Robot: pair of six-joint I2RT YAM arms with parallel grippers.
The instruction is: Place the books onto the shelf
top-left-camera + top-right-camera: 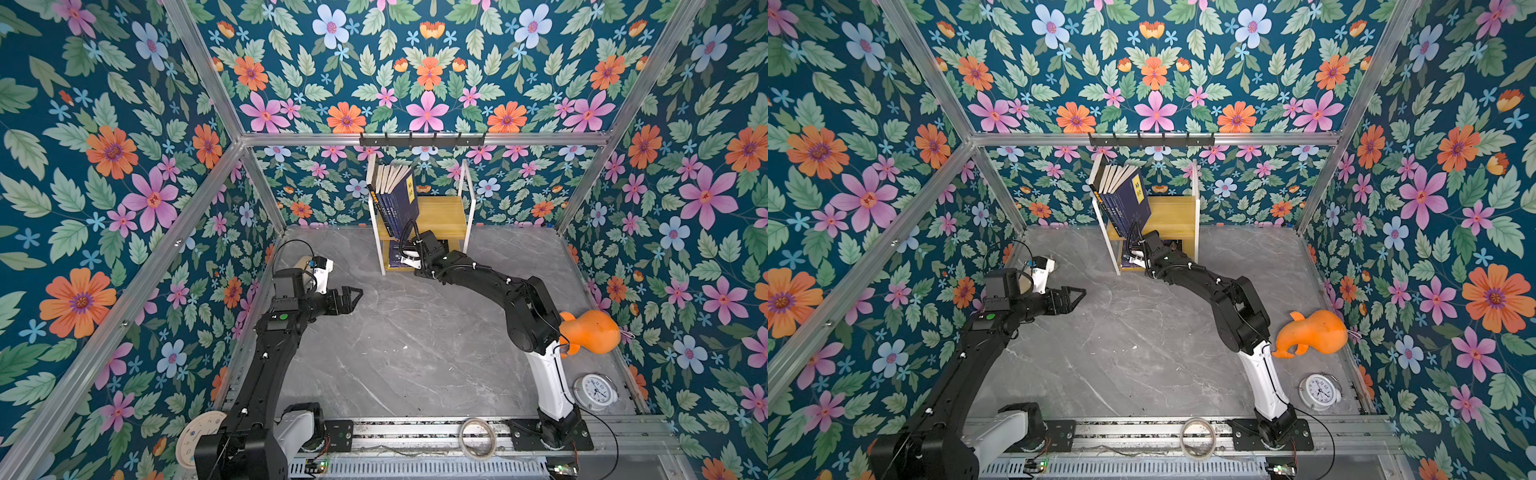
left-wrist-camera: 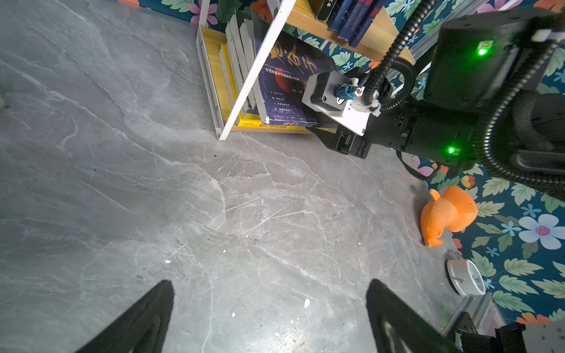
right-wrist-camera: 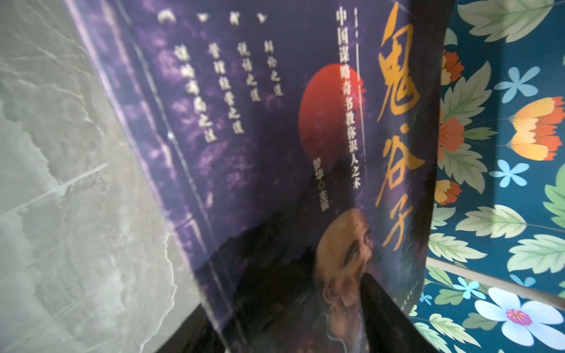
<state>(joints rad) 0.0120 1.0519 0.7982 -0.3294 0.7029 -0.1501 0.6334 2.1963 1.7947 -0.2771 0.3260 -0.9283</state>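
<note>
Nearest the lens in the right wrist view, the purple book [image 3: 275, 137] fills the frame, its cover bowed. The right gripper [image 3: 282, 293] straddles it at the bottom of the frame, one finger before the cover and one behind. You cannot tell here whether the jaws clamp it or merely flank it.

In the left wrist view that book sits in the lower tier of the shelf [image 2: 213, 101], upper middle of the frame, leaning on the upright books [image 2: 241, 58]. In a top view, navy books [image 1: 395, 195] lean on the upper board.

The left gripper [image 2: 269, 308] hangs over the bench [image 2: 153, 183], jaws spread wide, holding nothing.

Judgement: this book is being seated. Next you need it stood against its neighbours, then a clean release and a straight withdrawal clear of the white post [image 2: 258, 70].
</note>
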